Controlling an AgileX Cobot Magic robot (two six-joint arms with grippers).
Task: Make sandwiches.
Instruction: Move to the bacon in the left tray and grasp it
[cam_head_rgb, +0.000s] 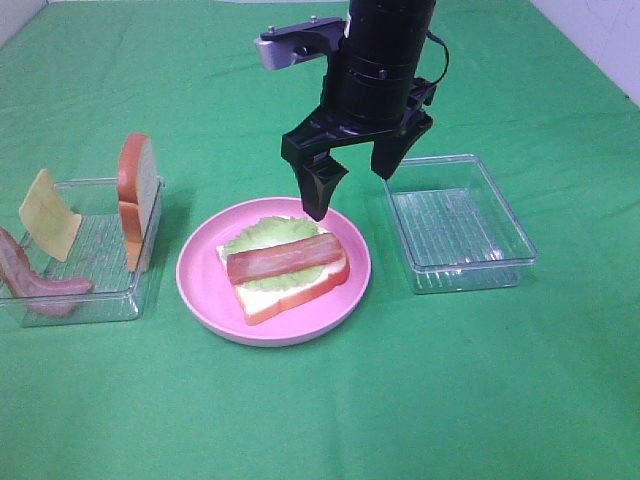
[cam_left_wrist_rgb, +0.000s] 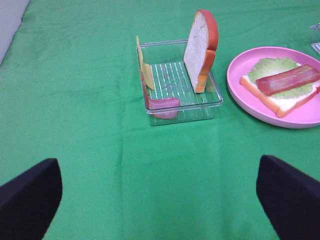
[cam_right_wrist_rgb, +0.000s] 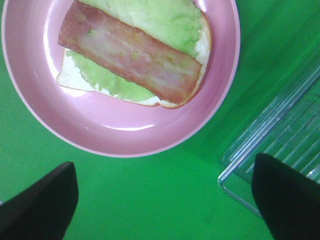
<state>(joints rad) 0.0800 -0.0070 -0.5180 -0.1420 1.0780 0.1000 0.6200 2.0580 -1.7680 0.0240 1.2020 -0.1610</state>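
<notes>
An open sandwich (cam_head_rgb: 285, 265) lies on the round pink plate (cam_head_rgb: 200, 290): one bread slice, pale green lettuce (cam_right_wrist_rgb: 160, 15) and a bacon strip (cam_right_wrist_rgb: 130, 52) on top. My right gripper (cam_head_rgb: 350, 190) hangs open and empty well above the table near the plate's far edge, its dark fingers (cam_right_wrist_rgb: 40, 205) spread wide in the right wrist view. In the left tray (cam_head_rgb: 110, 300) a second bread slice (cam_left_wrist_rgb: 201, 50) stands on edge, with a cheese slice (cam_left_wrist_rgb: 143, 67) and another bacon strip (cam_left_wrist_rgb: 162, 104). My left gripper (cam_left_wrist_rgb: 160, 205) is open over bare cloth, short of that tray.
An empty clear plastic tray (cam_head_rgb: 460, 225) sits to the right of the plate, close beside the right gripper. A green cloth (cam_head_rgb: 400, 400) covers the whole table.
</notes>
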